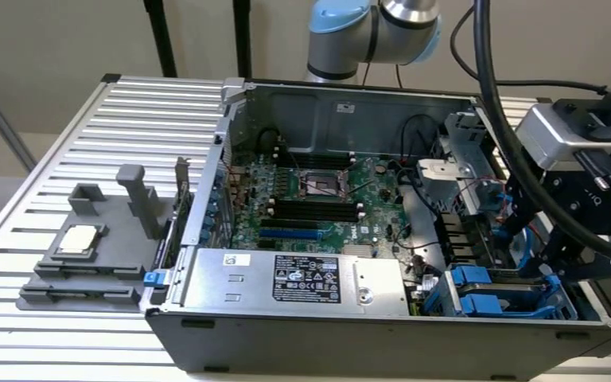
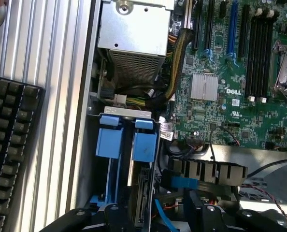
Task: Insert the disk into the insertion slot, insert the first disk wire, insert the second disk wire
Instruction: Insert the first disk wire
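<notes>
The insertion slot (image 1: pixel 496 290), a grey-blue drive cage with blue plastic tabs (image 2: pixel 126 140), sits in the front corner of the open computer case, at the exterior view's right. In the wrist view a thin drive edge (image 2: pixel 144 193) stands inside the cage under one blue tab; this looks like the disk seated in its bay. My black gripper (image 1: pixel 560 263) hangs just over the cage's end, and its body (image 2: pixel 153 220) is close above the drive edge. A thin blue wire (image 2: pixel 163 215) and a blue connector (image 2: pixel 182 182) lie right beside the gripper.
A silver power supply with a black label (image 1: pixel 295 278) fills the case front beside the cage. The green motherboard (image 1: pixel 317 199) lies behind it, with cable bundles (image 2: pixel 175 63) between. A grey fixture with a chip (image 1: pixel 83 247) and a black keyboard (image 2: pixel 8 145) rest on the slatted table.
</notes>
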You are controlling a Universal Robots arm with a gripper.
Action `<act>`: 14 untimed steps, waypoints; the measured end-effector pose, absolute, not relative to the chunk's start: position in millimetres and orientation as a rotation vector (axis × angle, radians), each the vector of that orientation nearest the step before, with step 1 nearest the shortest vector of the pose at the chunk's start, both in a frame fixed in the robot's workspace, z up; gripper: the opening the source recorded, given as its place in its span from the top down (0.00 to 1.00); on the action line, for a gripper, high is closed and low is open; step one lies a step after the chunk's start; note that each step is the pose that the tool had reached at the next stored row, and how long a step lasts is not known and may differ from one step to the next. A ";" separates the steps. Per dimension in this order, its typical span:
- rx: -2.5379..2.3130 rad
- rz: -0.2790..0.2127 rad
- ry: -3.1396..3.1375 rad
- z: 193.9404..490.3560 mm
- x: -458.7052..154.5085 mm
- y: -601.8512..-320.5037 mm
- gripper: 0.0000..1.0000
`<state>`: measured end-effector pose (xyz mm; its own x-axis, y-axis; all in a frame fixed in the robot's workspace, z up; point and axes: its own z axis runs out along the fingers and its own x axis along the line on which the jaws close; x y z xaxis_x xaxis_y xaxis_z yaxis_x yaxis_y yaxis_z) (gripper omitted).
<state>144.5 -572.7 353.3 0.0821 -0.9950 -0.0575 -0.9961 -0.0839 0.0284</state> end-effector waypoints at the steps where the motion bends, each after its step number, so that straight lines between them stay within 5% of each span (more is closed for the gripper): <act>1: -2.297 0.097 2.114 353.6 144.5 -573.9 0.45; 14: -2.263 0.188 2.080 353.6 154.2 -595.6 0.45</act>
